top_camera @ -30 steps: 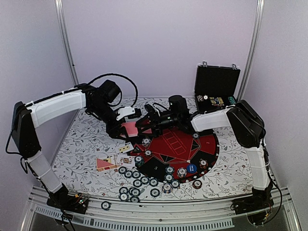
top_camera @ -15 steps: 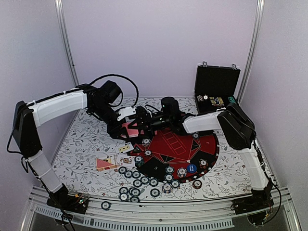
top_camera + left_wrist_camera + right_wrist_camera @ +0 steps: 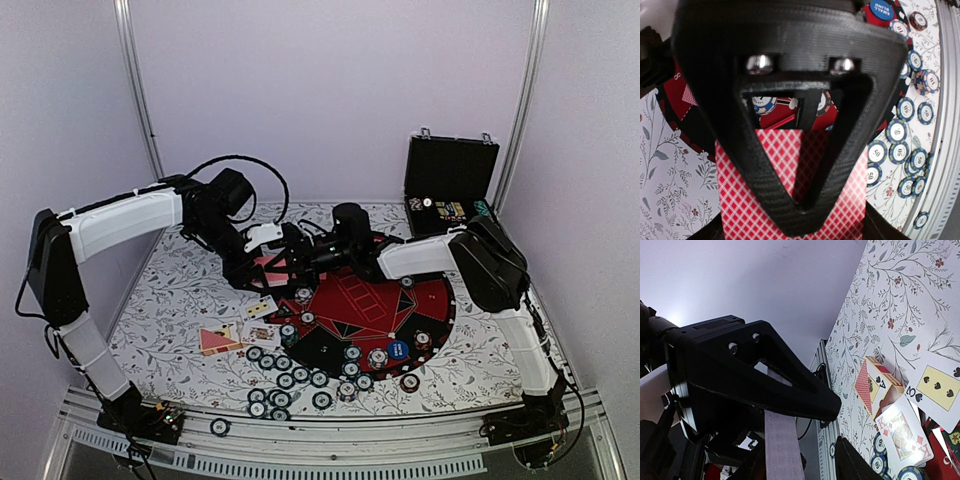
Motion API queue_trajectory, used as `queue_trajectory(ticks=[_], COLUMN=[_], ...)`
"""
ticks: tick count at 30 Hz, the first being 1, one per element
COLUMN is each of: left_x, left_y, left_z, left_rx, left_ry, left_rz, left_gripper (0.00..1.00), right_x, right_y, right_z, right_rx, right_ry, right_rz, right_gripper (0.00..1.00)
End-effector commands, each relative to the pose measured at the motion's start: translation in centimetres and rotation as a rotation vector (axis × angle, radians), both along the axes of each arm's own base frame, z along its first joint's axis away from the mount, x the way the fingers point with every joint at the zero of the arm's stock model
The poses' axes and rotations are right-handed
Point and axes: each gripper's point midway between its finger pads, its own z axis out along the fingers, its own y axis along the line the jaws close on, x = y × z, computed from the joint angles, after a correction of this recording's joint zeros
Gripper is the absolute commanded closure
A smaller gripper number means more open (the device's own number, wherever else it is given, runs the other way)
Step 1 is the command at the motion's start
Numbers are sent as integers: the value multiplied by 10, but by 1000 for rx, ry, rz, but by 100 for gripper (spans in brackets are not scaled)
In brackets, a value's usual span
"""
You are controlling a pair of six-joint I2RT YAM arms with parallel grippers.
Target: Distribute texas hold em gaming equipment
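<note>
My left gripper (image 3: 258, 266) is shut on a stack of pink-red-backed playing cards (image 3: 270, 266), held above the table left of the mat. In the left wrist view the fingers (image 3: 802, 220) pinch the checkered cards (image 3: 755, 170). My right gripper (image 3: 285, 256) reaches left to the same stack. In the right wrist view its open fingers (image 3: 852, 460) stand either side of the cards' pale edge (image 3: 782, 445). A card box (image 3: 220, 340) and face-up cards (image 3: 262, 308) lie on the table. Several striped poker chips (image 3: 285, 380) lie near the front edge.
The round red-and-black mat (image 3: 400, 300) carries more chips and a blue button disc (image 3: 398, 350). The open black case (image 3: 450, 185) stands at the back right. One chip (image 3: 219, 427) rests on the front rail. The card box (image 3: 875, 385) and a king card (image 3: 902, 432) show below the right wrist.
My right gripper has moved a little further left at the cards in my left gripper. The left arm has barely moved.
</note>
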Motion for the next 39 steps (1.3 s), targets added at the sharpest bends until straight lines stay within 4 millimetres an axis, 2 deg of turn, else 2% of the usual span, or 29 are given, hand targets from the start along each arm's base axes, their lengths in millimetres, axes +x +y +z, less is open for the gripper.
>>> queue_trajectory(ticks=[1,6,13,17,19,23,34,39], left_x=[3,1,1,1,2,2,0,0], left_y=[-13,-12,-10,-8,-6,-5,-1,-1], left_z=[17,16,17,14,11,10,5,5], left_rx=[-56,-52,-49,-38,-24,-22,-9,-8], left_ry=[-33,-32,-40,-41,-44,-47,-41,-39], left_rz=[-22,-22,-20,-19,-16,-17,-16,-17], left_gripper=[82,82,82,82,82,82,82,82], right_x=[9,13,14,16,16,13,15,19], right_y=[-10,-23,-29,-33,-36,-40,-59,-83], right_z=[-14,-10,-6,-2,2,4,7,1], right_rx=[-33,-37,-35,-32,-28,-29,-36,-58], right_ry=[21,16,14,9,4,-1,-1,17], right_rz=[-30,-52,-56,-65,-67,-65,-85,-115], right_gripper=[56,56,58,66,74,80,93,93])
